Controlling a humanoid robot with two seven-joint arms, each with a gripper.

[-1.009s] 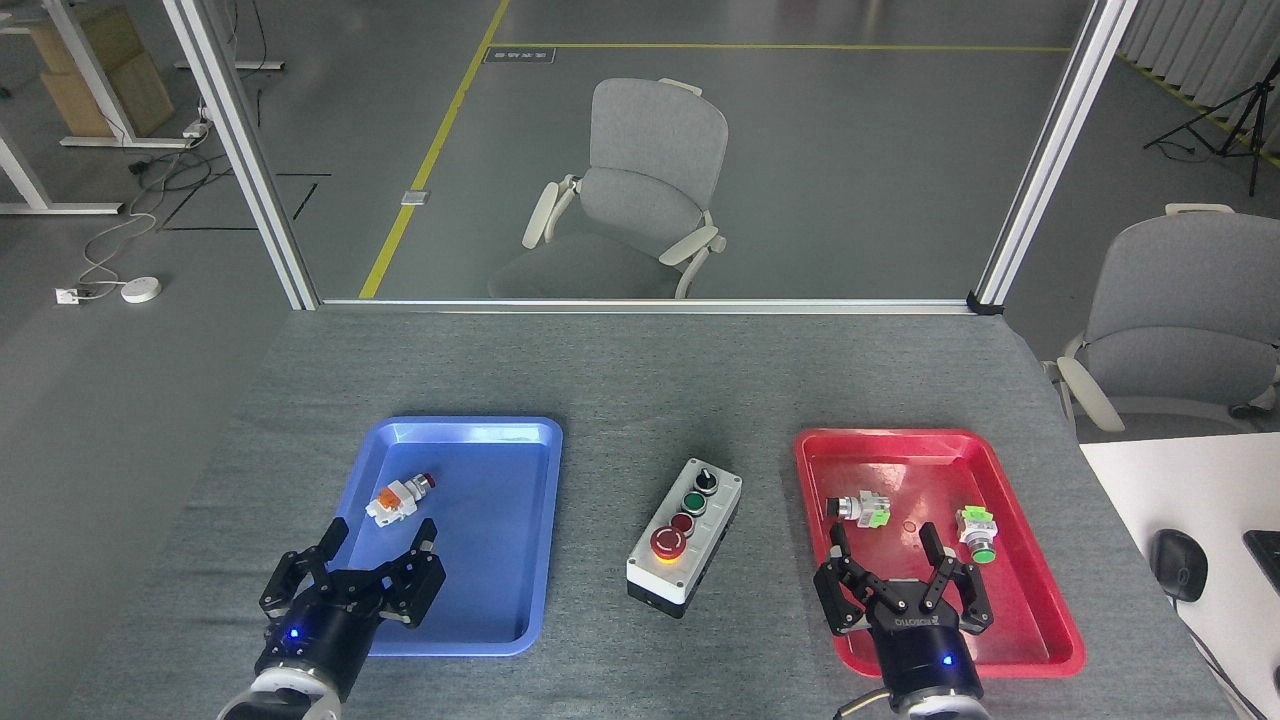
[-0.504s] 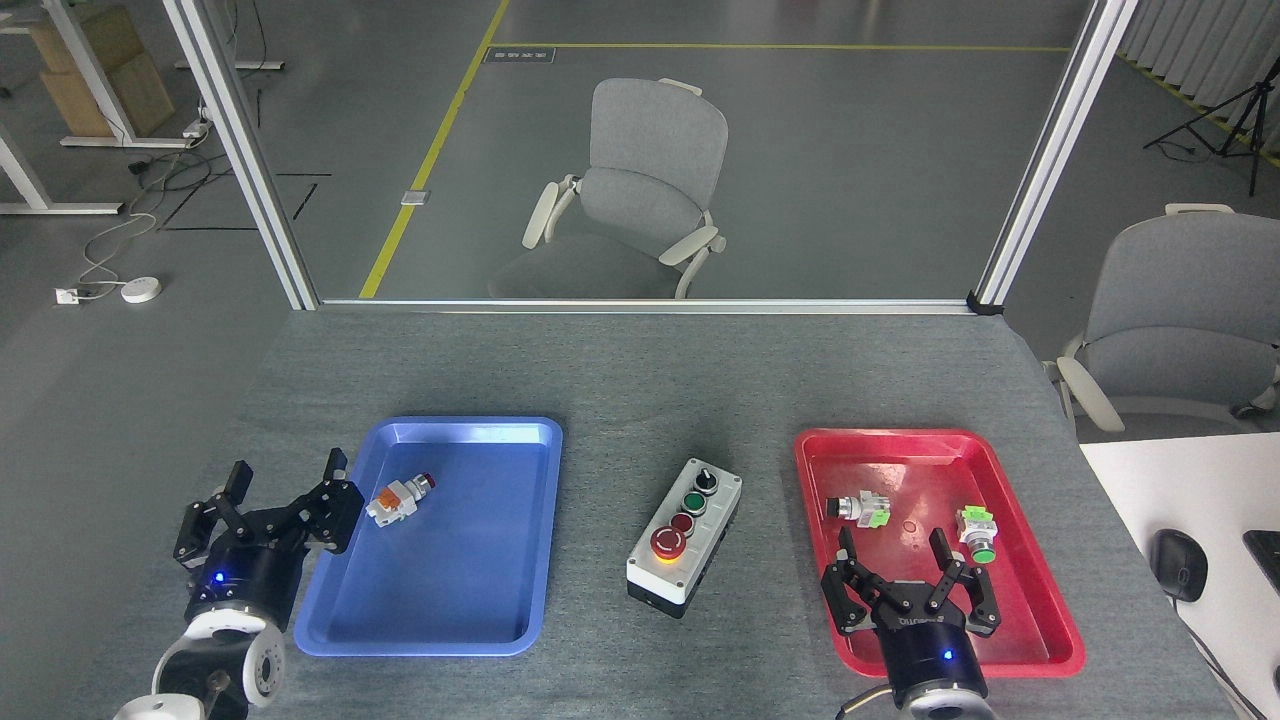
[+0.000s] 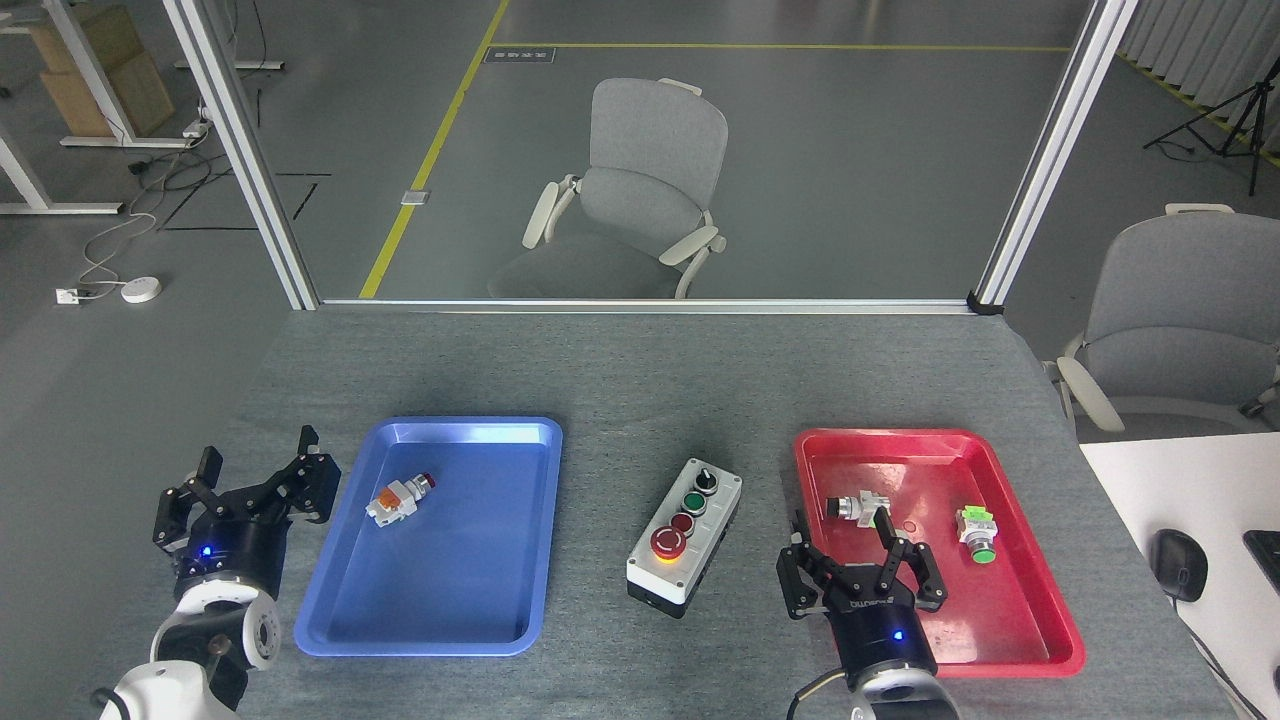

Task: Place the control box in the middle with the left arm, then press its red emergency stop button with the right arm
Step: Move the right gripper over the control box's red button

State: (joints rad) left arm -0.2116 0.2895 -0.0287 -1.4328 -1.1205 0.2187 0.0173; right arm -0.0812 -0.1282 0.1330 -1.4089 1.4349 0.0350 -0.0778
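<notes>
— What's just changed?

— The left gripper [image 3: 250, 478] has pulled off the blue tray [image 3: 480, 600] out to nine o'clock, jaws spread, holding nothing. The right gripper [image 3: 860, 555] has slid left over the red tray [image 3: 1040, 640] edge toward the box [image 3: 686, 535], fingers splayed and empty too.

— And the box?

— Sitting on the table [image 3: 620, 370] between the trays, dead centre, untouched by either arm. Its big red stop button [image 3: 667, 541] is at the near end, roughly ten o'clock from the right gripper.

— So the first half's done?

— Looks so. I'd say the press comes next; that open claw may want closing first.
</notes>
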